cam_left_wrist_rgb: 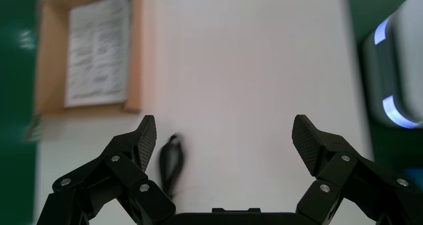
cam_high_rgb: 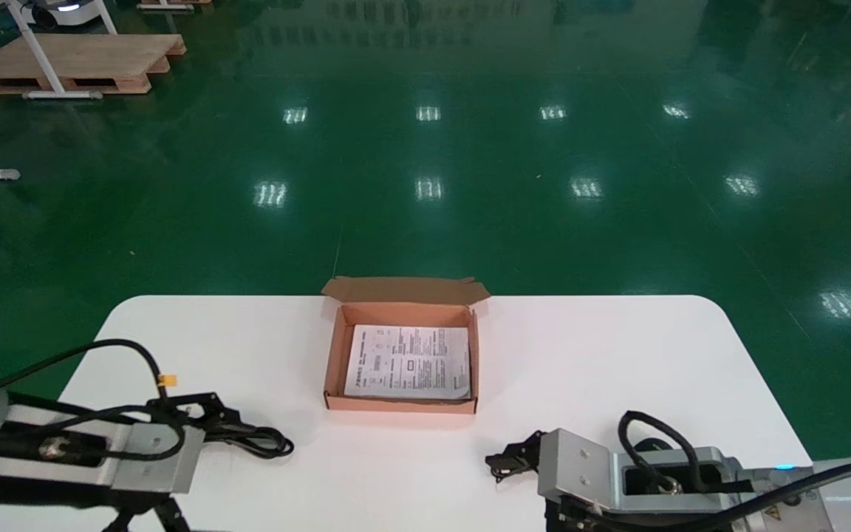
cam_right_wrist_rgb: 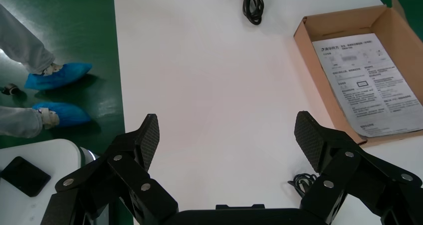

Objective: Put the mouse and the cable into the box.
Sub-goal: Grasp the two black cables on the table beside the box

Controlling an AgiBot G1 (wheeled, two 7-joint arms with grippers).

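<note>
From the head, we see a white round-cornered surface [cam_high_rgb: 588, 355] on a glossy green floor [cam_high_rgb: 470, 185], with a wooden pallet [cam_high_rgb: 71, 63] far off to the left. An open brown cardboard box [cam_high_rgb: 333, 355] sits at the middle of the far edge, its lid flap folded back and a printed paper sheet [cam_high_rgb: 407, 362] lying flat inside. The left hand [cam_high_rgb: 230, 427] is low over the near left part. A coiled black cable [cam_high_rgb: 267, 442] lies just beside it, its long axis running across the surface and its looped end pointing towards the middle. The right hand [cam_high_rgb: 507, 462] hovers near the front edge, right of centre.

From the left wrist, the left hand [cam_left_wrist_rgb: 224, 135] is spread wide and grips nothing. The cable [cam_left_wrist_rgb: 170, 162] lies lengthwise just inside one finger [cam_left_wrist_rgb: 145, 141]; we cannot tell whether they touch. The box [cam_left_wrist_rgb: 133, 60] is well beyond.

From the right wrist, the right hand [cam_right_wrist_rgb: 227, 135] is also spread wide and empty. A thin black tangle of wire [cam_right_wrist_rgb: 299, 182] lies by one finger [cam_right_wrist_rgb: 309, 140]. The box [cam_right_wrist_rgb: 319, 70] is nearby, and the cable [cam_right_wrist_rgb: 253, 3] well apart. Feet in blue shoe covers [cam_right_wrist_rgb: 57, 73] stand on the floor.
</note>
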